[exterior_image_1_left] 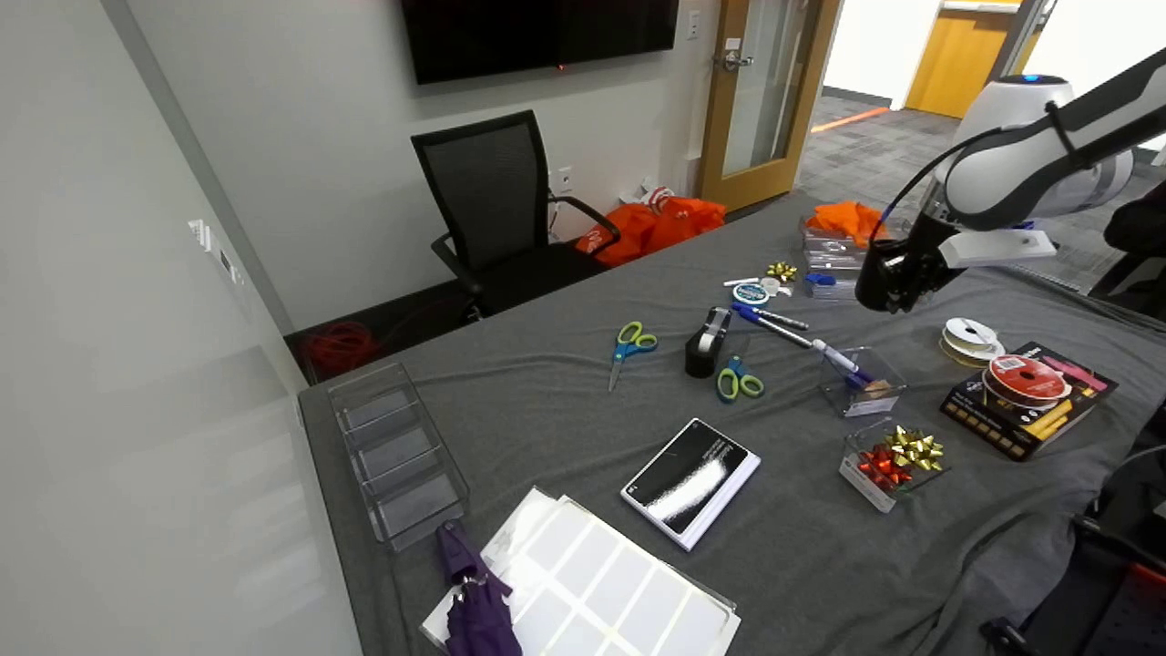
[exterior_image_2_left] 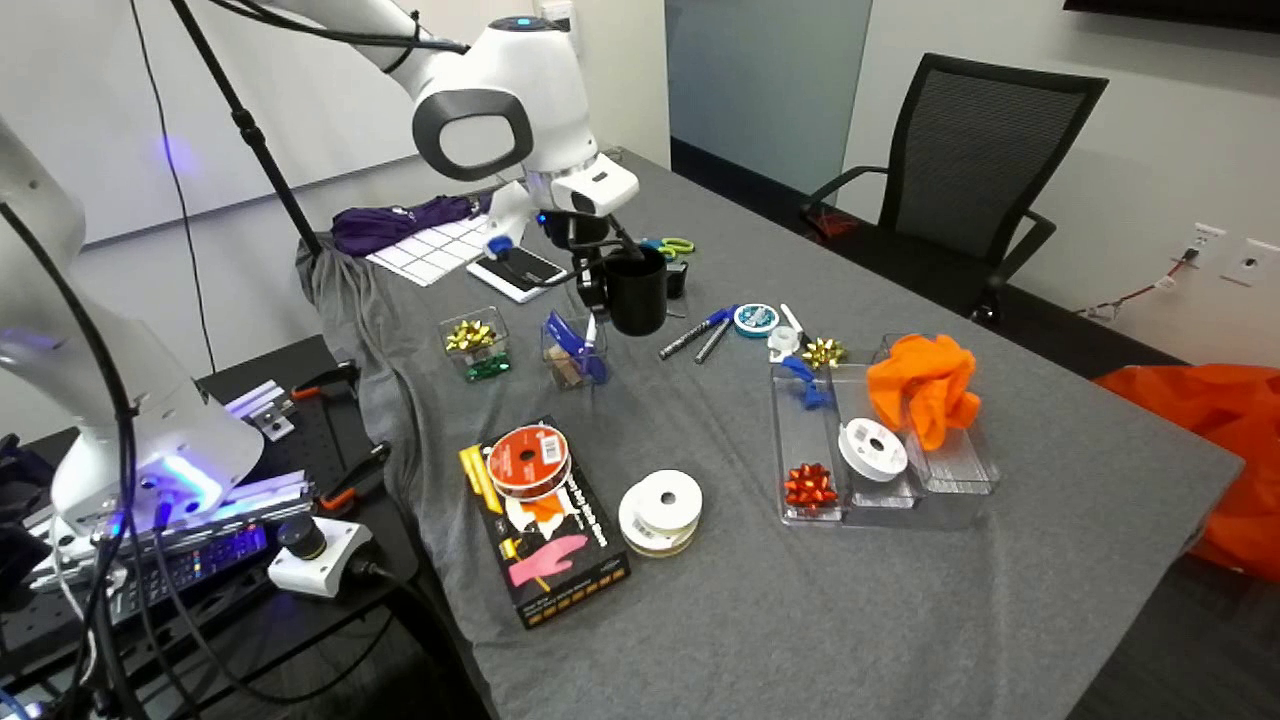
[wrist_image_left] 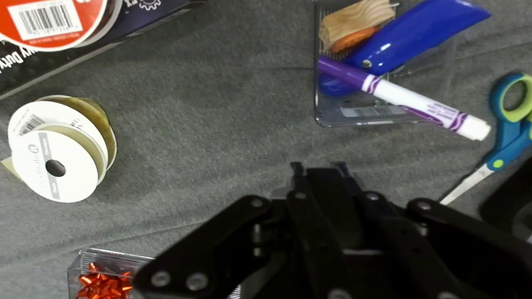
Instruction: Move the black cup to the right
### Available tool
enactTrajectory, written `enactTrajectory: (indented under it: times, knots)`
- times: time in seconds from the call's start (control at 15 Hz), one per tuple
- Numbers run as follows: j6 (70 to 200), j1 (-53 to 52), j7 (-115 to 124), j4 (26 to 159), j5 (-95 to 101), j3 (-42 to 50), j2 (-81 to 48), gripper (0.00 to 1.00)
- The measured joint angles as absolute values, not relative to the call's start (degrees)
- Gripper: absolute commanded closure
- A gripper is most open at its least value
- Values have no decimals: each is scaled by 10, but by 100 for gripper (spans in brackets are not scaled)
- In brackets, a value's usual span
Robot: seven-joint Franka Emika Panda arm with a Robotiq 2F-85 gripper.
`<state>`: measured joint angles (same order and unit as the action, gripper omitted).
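The black cup is held above the grey table in both exterior views; it also shows in an exterior view. My gripper is at the cup's side and is closed on it; the exact spot of contact is too dark to see. The gripper also shows in an exterior view. In the wrist view the fingertips are a short way apart with a dark strip between them, which looks like part of the cup. The rest of the cup is hidden behind the dark fingers there.
Below are a clear box with a marker, scissors and a tape dispenser. White spools and a black glove box with a red spool stand nearer. A clear organizer holds orange cloth.
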<state>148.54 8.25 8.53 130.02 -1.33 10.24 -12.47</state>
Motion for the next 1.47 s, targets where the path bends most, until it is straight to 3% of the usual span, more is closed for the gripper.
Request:
enactTrajectory:
  times: [0.67, 1.4, 1.47]
  knots:
    - [1621, 111, 9, 1303, -10, 109, -244, 95]
    - [1651, 145, -36, 1291, -10, 97, -289, 95]
    - [1653, 146, -36, 1289, -10, 96, -292, 92]
